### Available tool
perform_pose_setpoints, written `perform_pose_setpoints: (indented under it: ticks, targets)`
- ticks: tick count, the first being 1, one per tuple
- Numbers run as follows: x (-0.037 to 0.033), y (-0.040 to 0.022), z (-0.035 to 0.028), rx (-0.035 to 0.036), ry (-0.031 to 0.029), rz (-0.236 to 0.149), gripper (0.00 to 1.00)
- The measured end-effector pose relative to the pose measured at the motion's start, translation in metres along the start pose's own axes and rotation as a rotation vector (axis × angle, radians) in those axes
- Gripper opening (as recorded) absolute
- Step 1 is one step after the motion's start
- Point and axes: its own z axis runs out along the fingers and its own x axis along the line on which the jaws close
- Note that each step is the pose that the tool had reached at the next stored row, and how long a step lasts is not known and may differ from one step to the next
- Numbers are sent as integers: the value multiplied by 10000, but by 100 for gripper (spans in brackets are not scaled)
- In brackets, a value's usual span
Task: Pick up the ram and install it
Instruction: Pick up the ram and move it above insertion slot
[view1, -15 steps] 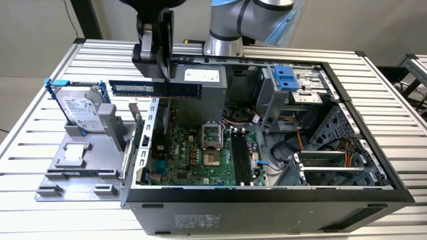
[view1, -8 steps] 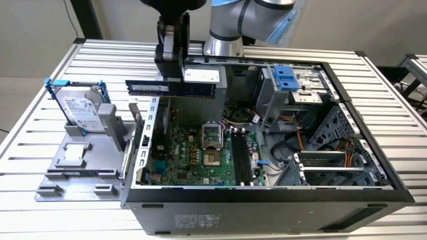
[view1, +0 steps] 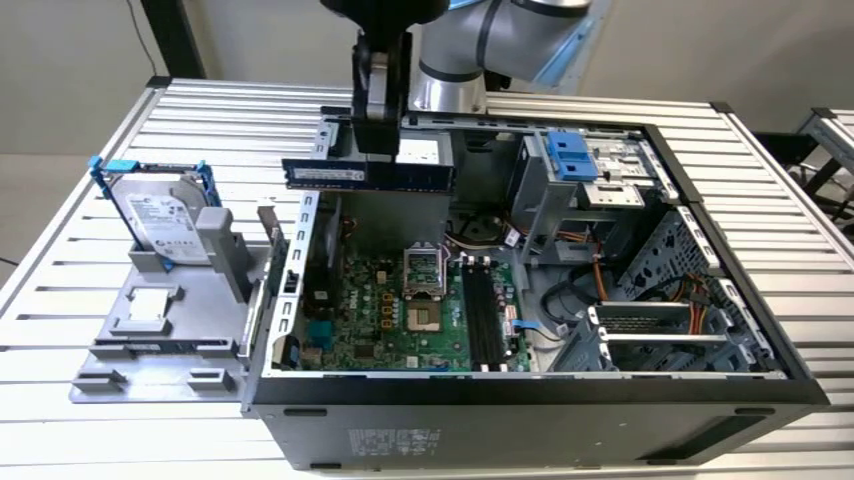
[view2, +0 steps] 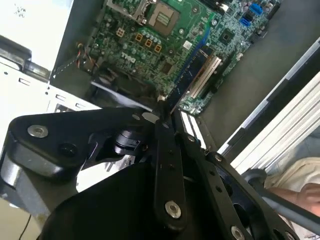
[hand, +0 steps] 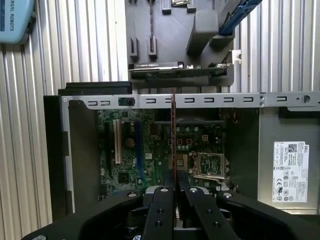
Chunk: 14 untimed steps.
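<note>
The ram (view1: 334, 176) is a long blue stick with black chips, held level in the air above the back left rim of the open computer case (view1: 534, 395). My gripper (view1: 378, 153) comes down from above and is shut on the stick's middle. Both wrist views show the ram edge-on (hand: 173, 135) (view2: 194, 67), sticking out from between my fingers (hand: 165, 195) (view2: 167, 150), with the green motherboard (view1: 387, 320) (hand: 200, 135) (view2: 150, 35) beneath it. The long black slots (view1: 483, 315) lie on the board, to the exterior view's right of the held stick.
A silver hard drive in a blue frame (view1: 160, 215) stands on a grey fixture (view1: 160, 320) to the exterior view's left of the case. The case's metal rim (hand: 210, 100) and drive cage (view1: 667, 330) surround the board. The slatted table (view1: 747, 200) lies all around.
</note>
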Motion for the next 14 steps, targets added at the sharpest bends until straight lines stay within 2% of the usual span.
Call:
perform_pose_setpoints:
  ticks: [7,14]
  targets:
    - [-68,-211,24,0,10,0,0]
    - [-106,-418,46,1,11,0,0]
